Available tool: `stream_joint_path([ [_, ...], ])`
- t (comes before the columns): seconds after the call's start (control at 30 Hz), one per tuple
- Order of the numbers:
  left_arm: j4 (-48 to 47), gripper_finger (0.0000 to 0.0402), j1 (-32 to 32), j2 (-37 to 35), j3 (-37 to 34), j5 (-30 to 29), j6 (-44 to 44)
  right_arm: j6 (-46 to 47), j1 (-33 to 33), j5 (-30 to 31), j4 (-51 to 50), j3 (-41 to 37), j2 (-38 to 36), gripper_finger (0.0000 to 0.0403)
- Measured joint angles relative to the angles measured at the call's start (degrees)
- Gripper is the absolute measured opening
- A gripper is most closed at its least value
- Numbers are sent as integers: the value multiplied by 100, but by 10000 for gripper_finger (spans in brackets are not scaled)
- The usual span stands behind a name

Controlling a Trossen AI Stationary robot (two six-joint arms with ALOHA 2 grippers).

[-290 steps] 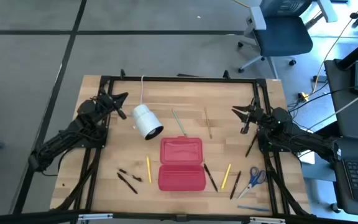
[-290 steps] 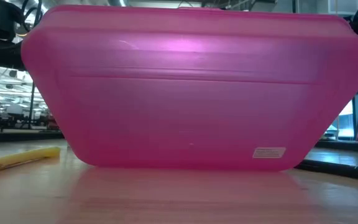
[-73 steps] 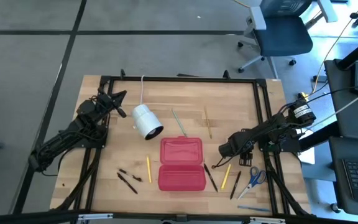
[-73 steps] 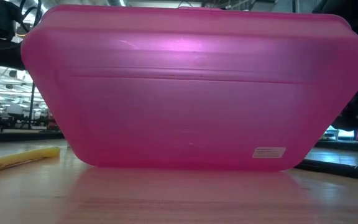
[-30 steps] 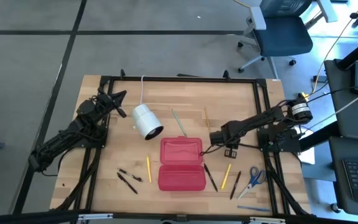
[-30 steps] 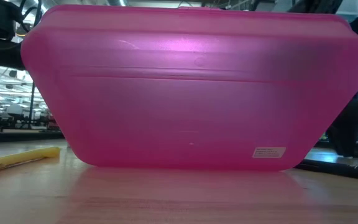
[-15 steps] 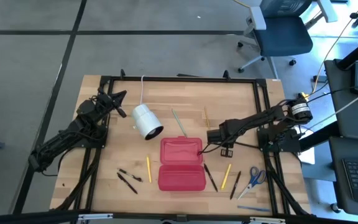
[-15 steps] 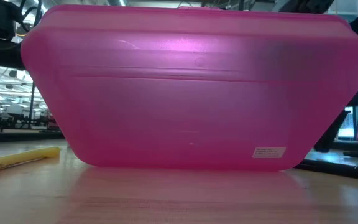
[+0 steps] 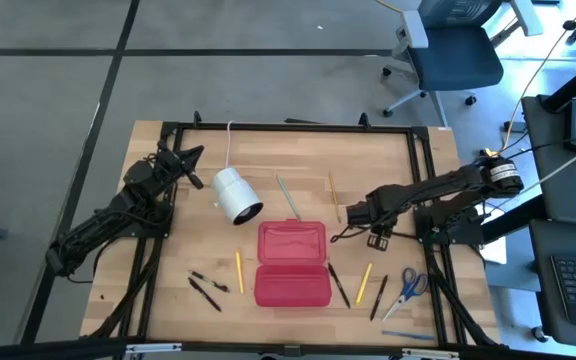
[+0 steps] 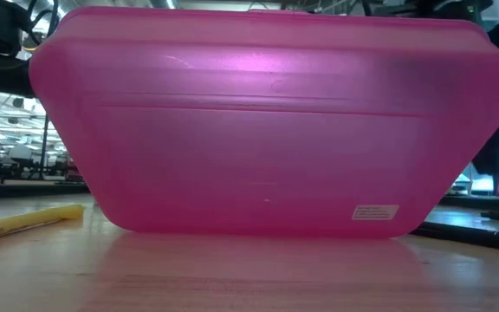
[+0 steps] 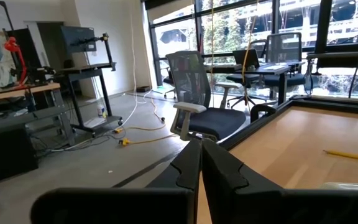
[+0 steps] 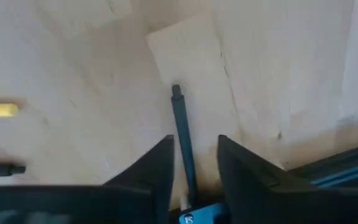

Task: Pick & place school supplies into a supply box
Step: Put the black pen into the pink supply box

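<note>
With the right hand (image 12: 194,163) spread astride a thin black pen (image 12: 183,134) on the worktop (image 9: 298,165) just left of the blue scissors, I judge centring and lowering before pinching best; the left hand (image 11: 200,163) waits pressed together, far left.

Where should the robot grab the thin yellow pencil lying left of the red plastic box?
Probably its middle, from straight above. The thin yellow pencil lies flat on the wooden table, with bare wood either side, between the red plastic box and the short black pens, so there is room to pinch across it.
</note>
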Motion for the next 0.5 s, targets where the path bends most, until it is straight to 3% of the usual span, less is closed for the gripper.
stream_joint_path([
  [0.27, 1, 10, 1, 0, 0, 0, 0, 314, 41, 9, 118, -444, 0, 269],
  [0.5, 0, 10, 0, 0, 0, 0, 0, 560, 41, 4, 623, -969, 0, 295],
])
